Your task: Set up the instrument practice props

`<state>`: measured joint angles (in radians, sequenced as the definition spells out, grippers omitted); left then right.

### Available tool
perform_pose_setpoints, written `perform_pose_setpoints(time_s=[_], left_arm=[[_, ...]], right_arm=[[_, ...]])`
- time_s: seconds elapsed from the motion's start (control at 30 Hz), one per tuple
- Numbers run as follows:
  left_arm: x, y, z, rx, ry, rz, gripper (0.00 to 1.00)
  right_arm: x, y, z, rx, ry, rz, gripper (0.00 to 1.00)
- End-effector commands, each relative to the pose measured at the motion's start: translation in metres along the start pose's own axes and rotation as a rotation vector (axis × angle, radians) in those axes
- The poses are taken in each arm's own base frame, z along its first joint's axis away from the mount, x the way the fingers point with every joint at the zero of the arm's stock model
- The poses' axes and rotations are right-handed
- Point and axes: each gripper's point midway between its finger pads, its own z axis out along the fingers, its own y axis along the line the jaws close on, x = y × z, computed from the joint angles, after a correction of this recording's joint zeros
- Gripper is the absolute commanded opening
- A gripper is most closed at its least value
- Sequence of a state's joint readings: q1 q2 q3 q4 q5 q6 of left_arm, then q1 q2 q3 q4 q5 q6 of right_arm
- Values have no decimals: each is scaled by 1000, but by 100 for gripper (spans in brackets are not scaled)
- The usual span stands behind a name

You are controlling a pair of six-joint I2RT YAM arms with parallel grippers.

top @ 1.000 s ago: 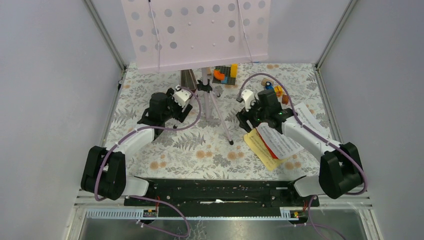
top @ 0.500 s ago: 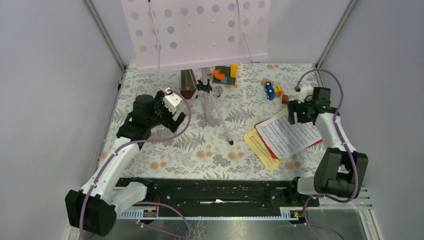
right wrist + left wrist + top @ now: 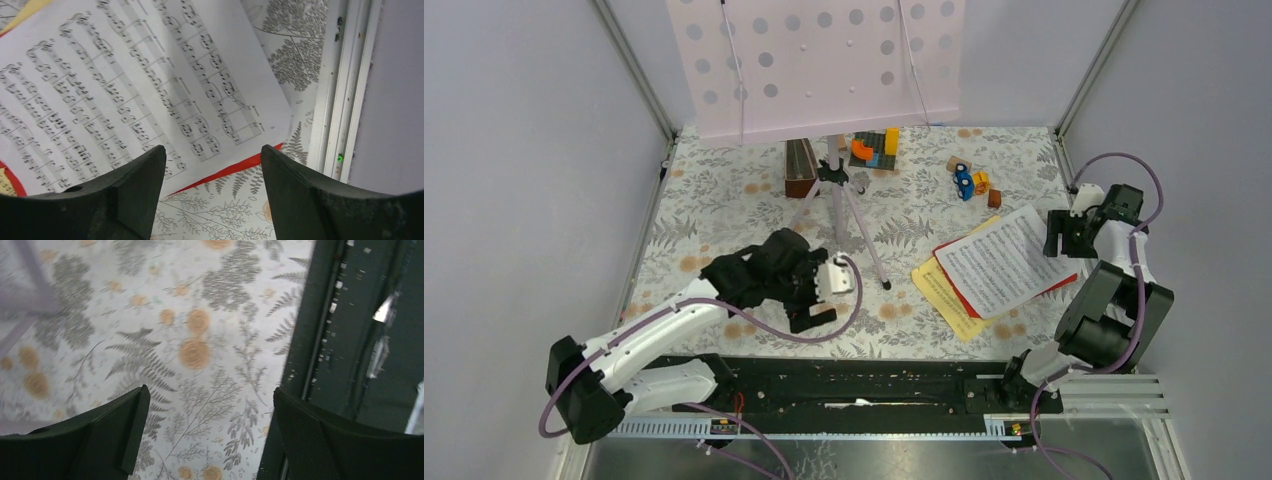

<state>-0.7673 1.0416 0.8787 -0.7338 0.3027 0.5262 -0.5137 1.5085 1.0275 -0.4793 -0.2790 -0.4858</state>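
Stand assembled, panel [image 3: 824,70] on tripod [image 3: 839,195] near the middle of the surface [image 3: 724,200]; pages [image 3: 994,265] lie stacked at right under the spread, empty right claw [image 3: 211,150], which should next descend and pinch one; left claw [image 3: 210,395] spread, moving.

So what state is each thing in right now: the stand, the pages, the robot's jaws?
panel: upright, no pages on it
tripod: standing, legs spread
white page: flat, top of pile
red page: flat, under the white
yellow page: flat, bottom of pile
left jaws: open, empty
right jaws: open, empty, over the white page
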Motion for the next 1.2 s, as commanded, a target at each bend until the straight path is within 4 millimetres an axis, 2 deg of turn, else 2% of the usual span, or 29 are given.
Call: perform_pose_setpoints(time_s=[0.0,0.1,0.23,0.37,0.4,0.43,0.63,0.77,1.03,1.17], left_arm=[[-24,-19,3,76,-5,138,97],[-43,-32,14,137,-26,191,97],[-78,-46,31,203,-80,228,96],[-111,-57,61,238,-108,219,96],[-125,-59,68,229,-132,219,96],[-127,-62,78,234,-121,205,96],[-182,-60,123,204,-182,115,96],[-196,-54,155,194,-178,74,96],[-188,-47,222,169,-145,26,93],[-191,-43,245,150,-172,6,90]], right_arm=[[-3,-18,0,-14,-8,8,76],[1,-29,4,-2,6,20,76],[7,-40,14,10,33,28,76],[13,-48,23,11,65,21,76],[14,-50,25,11,71,14,76],[16,-53,27,10,79,10,76],[25,-61,37,-1,116,-59,76],[30,-63,45,-26,129,-104,76],[33,-55,59,-104,126,-123,74],[33,-50,60,-130,118,-121,73]])
